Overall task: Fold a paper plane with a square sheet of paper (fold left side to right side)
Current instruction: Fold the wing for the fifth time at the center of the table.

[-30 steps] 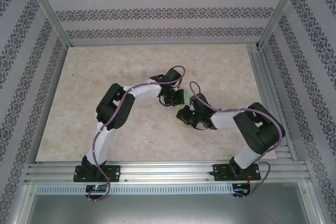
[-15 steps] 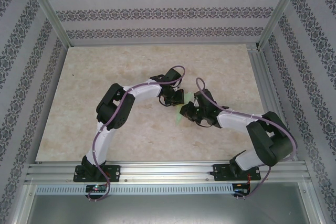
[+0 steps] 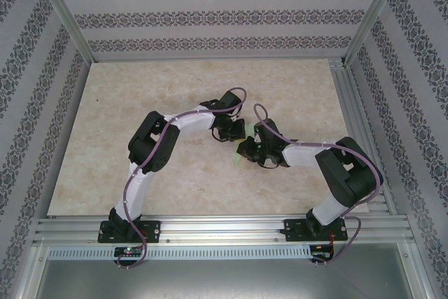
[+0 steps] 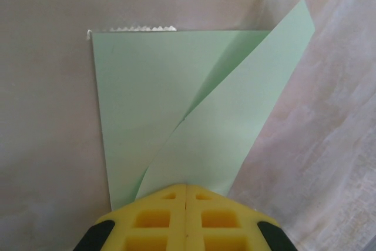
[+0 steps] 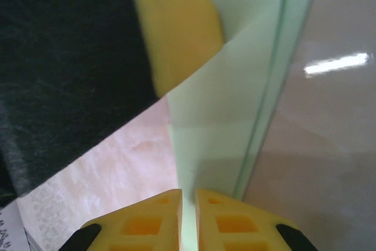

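The right gripper (image 5: 188, 197) is pinched nearly closed. A sliver of pale green shows in the slit between its yellow fingers, so it is slightly open over the square sheet of paper (image 4: 147, 104). The left gripper (image 4: 185, 191) is clenched tight, its pads flush together partway along the paper; I cannot tell whether they nip a layer or merely press it down. From the left gripper the sheet runs straight ahead, its long axis in line with the fingers, widening from the middle part at the tips to a broad far edge. One layer lies flat on the marbled table (image 3: 140, 103). A second lifts off it along a diagonal and leans to the right, its far corner in the air. That raised flap is not held by the right gripper, which is at the paper's other end, while the left anchors the middle. The paper is thin, mint-green and cleanly creased, a pointed wedge rather than a plain square, lying near the table's middle between the two wrists.
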{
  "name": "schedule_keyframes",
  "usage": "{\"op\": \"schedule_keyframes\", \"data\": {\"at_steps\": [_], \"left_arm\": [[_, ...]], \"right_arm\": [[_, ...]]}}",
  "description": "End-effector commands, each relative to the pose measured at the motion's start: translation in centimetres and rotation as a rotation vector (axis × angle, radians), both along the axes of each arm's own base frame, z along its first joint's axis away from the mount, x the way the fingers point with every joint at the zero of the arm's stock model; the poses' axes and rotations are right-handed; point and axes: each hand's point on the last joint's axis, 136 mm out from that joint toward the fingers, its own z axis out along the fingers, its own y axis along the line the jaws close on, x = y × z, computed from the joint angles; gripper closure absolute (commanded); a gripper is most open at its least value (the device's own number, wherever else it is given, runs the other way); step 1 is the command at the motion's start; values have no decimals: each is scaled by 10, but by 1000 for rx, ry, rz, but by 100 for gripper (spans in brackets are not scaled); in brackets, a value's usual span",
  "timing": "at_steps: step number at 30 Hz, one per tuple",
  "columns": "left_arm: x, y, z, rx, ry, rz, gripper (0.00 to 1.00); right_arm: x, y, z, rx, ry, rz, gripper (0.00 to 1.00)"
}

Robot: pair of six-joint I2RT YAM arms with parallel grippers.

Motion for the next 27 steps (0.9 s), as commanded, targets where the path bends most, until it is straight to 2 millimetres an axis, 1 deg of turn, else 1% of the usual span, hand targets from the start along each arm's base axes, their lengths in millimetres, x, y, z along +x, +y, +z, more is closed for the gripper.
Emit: {"op": "schedule_keyframes", "data": {"at_steps": [1, 4, 6, 8, 14, 17, 21, 24, 27], "left_arm": [[7, 9, -11, 20, -5, 8, 100], [6, 9, -11, 20, -6, 6, 100], [7, 9, -11, 19, -6, 8, 100], [7, 9, -11, 20, -5, 8, 100], [6, 9, -13, 23, -4, 8, 100], [6, 10, -13, 25, -4, 7, 100], [6, 9, -12, 19, -3, 7, 100], [6, 7, -6, 7, -10, 0, 100], [8, 1, 6, -37, -21, -14, 99]], "right_arm": [[7, 11, 7, 31, -36, 17, 86], [6, 12, 9, 32, -39, 23, 86], [2, 13, 5, 25, -27, 26, 86], [-1, 13, -1, 13, -11, 30, 86], [-3, 9, -19, -29, 17, 22, 86], [-3, 4, -23, -49, 19, 14, 86], [4, 2, -17, -43, -1, 8, 86], [10, 2, -4, -26, -38, 11, 86], [14, -2, 12, -31, -83, 17, 85]]}}
